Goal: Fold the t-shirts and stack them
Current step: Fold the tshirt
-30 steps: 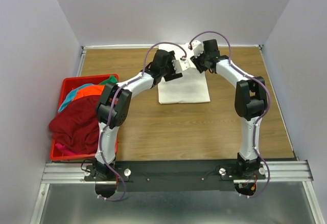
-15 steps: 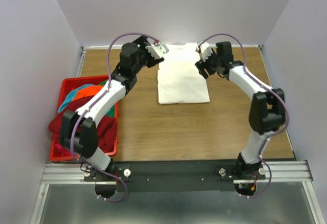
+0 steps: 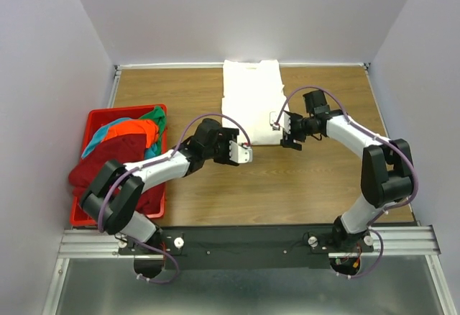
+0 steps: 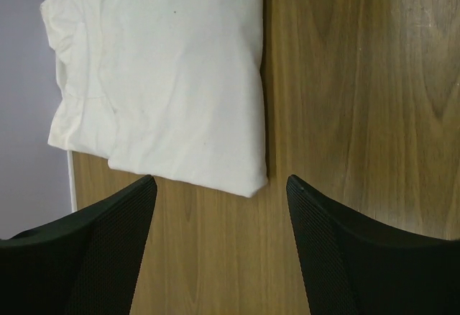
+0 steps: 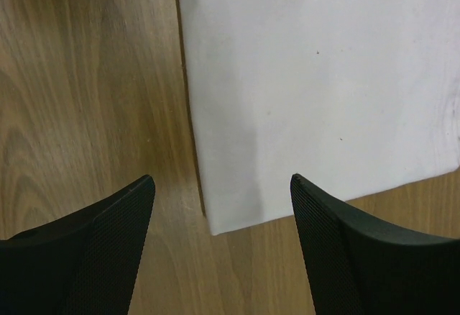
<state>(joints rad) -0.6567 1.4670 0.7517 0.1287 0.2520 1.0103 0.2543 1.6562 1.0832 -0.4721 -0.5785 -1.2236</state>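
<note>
White t-shirt (image 3: 250,103), part-folded, is flanked by spread, empty left fingers (image 4: 86,257) and right fingers (image 5: 79,250); near corners presumably to be gripped next.

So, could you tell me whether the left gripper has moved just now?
Yes, the left gripper has pulled back from the table's far edge toward its near edge.

Count taken from the red basket (image 3: 97,117), one only. Right of it: one white t-shirt (image 3: 249,103). Inside it: coloured t-shirts, apparently four, though the heap may hide more — dark red (image 3: 108,167), orange (image 3: 133,129), teal (image 3: 95,142), green (image 3: 155,117). Grippers, two — left gripper (image 4: 221,185), right gripper (image 5: 223,182).
</note>
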